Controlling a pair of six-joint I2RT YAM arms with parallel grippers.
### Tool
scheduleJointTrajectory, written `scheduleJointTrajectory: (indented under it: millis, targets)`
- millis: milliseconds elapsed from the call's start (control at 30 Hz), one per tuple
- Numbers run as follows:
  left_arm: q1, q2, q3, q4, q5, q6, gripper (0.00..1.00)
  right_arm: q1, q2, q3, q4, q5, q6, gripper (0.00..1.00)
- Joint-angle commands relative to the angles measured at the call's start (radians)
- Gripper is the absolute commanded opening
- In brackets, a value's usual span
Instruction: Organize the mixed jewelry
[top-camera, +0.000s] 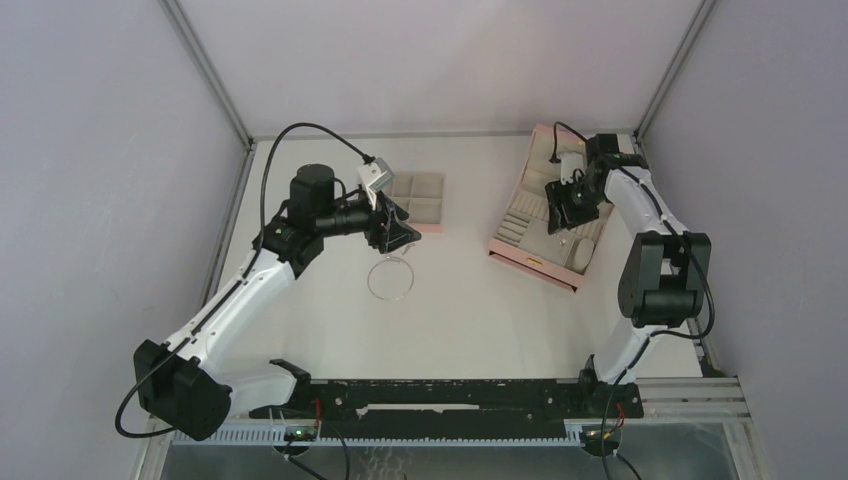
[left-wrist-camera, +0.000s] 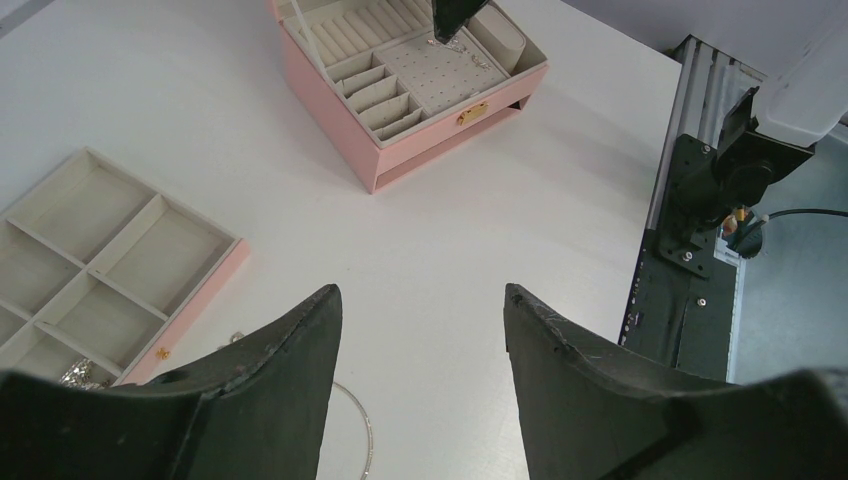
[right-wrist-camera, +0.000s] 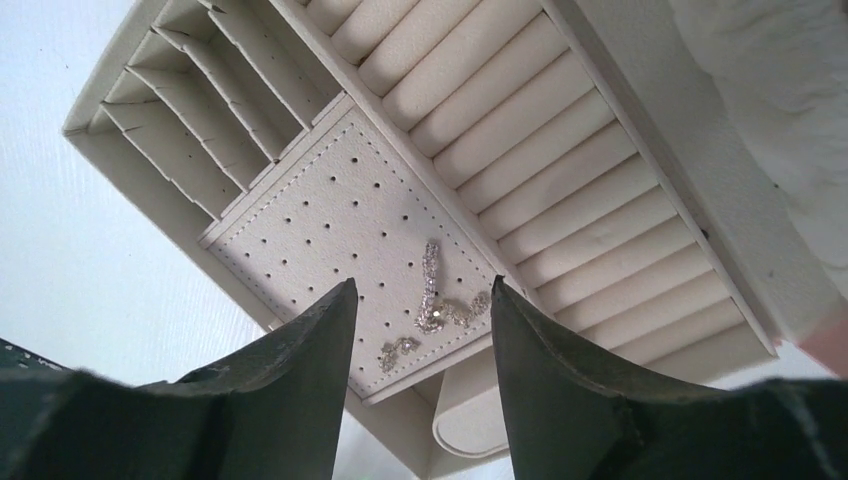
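Your left pincer (left-wrist-camera: 420, 300) and right pincer (right-wrist-camera: 420, 285) hang released; nip the light, probably springy mid-frame wire hoop (top-camera: 371, 290) gently across its rim.

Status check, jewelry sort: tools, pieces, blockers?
Left tool open, empty, beside the wire hoop. Right tool open above the pink box; small silver pieces lie on its perforated panel. No obstruction seen.
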Motion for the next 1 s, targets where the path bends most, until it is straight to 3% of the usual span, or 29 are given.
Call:
scheduleJointTrajectory:
  millis: [0,133,267,367,633,833,967]
  targets:
    - [0.004,-0.029,0.002,0.025,0.007,0.020,0.65,0.014,-0.077,-0.008,0.040,0.013,0.026,0.59]
    - [0.004,-0.026,0.002,0.024,0.005,0.019,0.65,0.029,-0.109,-0.038,0.061,0.013,0.045,0.46]
    - [0.004,-0.022,0.003,0.024,-0.014,0.017,0.66,0.086,-0.134,-0.056,0.070,0.032,0.077,0.14]
    - [0.004,-0.018,0.005,0.015,-0.067,0.015,0.66,0.133,-0.169,-0.061,0.081,0.078,0.105,0.07]
    - [0.001,0.012,-0.017,-0.021,-0.403,-0.013,0.66,0.229,-0.337,-0.099,0.180,0.246,0.166,0.09]
    - [-0.099,0.165,0.051,-0.152,-0.751,0.014,0.69,0.284,-0.457,-0.188,0.334,0.315,0.248,0.28]
    - [-0.118,0.327,0.140,-0.188,-0.841,-0.109,0.70,0.305,-0.528,-0.253,0.411,0.353,0.325,0.34]
